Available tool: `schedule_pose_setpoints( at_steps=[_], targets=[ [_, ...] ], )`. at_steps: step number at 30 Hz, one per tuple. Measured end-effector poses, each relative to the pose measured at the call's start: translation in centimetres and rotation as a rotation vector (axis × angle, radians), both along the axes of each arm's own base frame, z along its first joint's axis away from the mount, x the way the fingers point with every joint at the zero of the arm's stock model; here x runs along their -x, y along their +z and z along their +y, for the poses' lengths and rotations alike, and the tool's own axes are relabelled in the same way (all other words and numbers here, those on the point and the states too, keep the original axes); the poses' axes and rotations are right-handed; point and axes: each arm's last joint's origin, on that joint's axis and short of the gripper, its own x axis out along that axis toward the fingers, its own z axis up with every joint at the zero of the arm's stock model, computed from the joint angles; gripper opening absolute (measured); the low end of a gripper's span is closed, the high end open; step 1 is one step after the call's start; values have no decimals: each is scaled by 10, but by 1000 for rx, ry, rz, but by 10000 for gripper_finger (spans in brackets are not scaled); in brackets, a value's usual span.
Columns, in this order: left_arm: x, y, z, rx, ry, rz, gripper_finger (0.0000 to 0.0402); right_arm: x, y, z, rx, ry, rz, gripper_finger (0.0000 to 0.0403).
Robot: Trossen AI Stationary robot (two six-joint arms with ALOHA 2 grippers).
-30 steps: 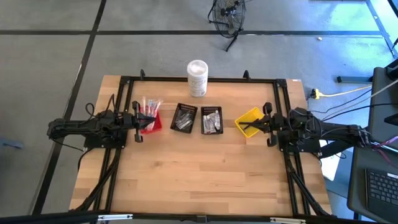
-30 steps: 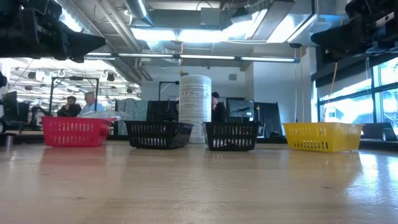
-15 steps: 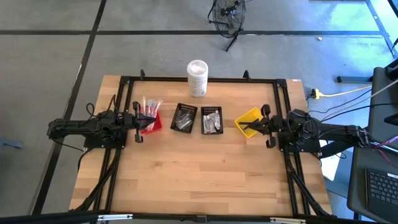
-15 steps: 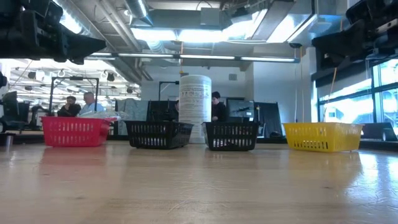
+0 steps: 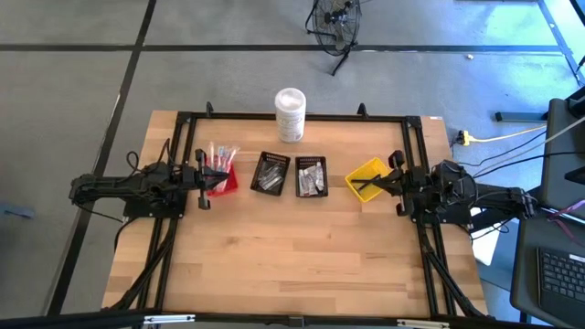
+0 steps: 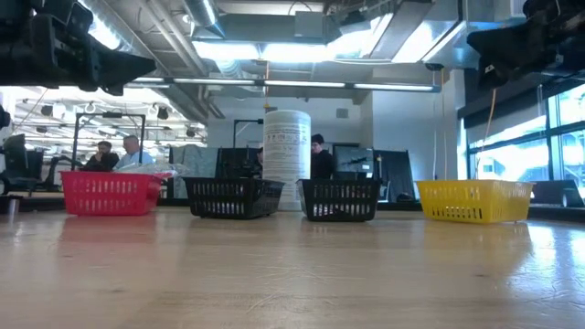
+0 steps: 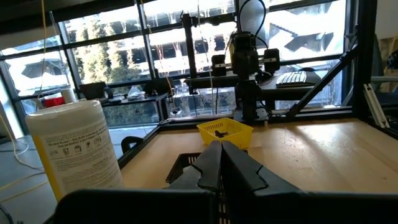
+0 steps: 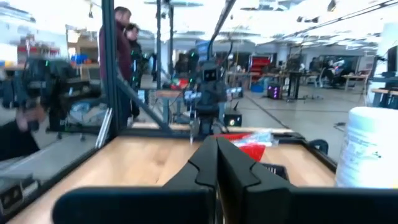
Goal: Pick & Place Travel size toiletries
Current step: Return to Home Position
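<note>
The toiletries lie in four small bins set in a row at the table's far half. Pale wrapped toothbrushes [image 5: 219, 155] stick out of the red bin [image 5: 224, 183]. Small pale items fill the two black bins [image 5: 271, 174] [image 5: 311, 177]. A dark item [image 5: 368, 188] lies in the yellow bin [image 5: 364, 170]. My left gripper [image 5: 202, 178] hovers shut with its fingers over the red bin, pointing toward the table's right. My right gripper [image 5: 397, 183] hovers shut with its fingertips over the yellow bin, pointing left. Both hold nothing.
A tall white canister [image 5: 290, 114] stands behind the bins at the far edge. A dark frame [image 5: 292, 117] runs along the table's edges. The near half of the wooden table [image 5: 292, 256] is bare. People stand and sit in the room beyond the table.
My right arm has drawn back a little toward the table's right edge and risen slightly, fingers still shut. The bins and their contents have kept still.
</note>
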Motion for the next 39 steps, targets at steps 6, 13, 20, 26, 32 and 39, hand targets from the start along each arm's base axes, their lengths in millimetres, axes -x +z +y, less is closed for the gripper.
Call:
schedule_pose_setpoints(
  at_steps=[6,13,20,26,32,39],
  targets=[
    [0,0,0,13,9,-3,6,2,4,0,-27,-2,-39,5],
    [0,0,0,27,8,-7,6,3,8,-2,-50,-78,-89,5],
    [0,0,0,66,3,-14,6,2,5,1,-4,-20,-178,3],
    [0,0,0,98,0,-21,6,0,-2,2,-17,-51,-170,2],
    [0,-1,0,86,1,-10,6,0,-3,4,12,-18,-165,7],
    [0,-4,0,39,-20,33,6,-2,-10,3,23,-43,-91,3]
  ],
)
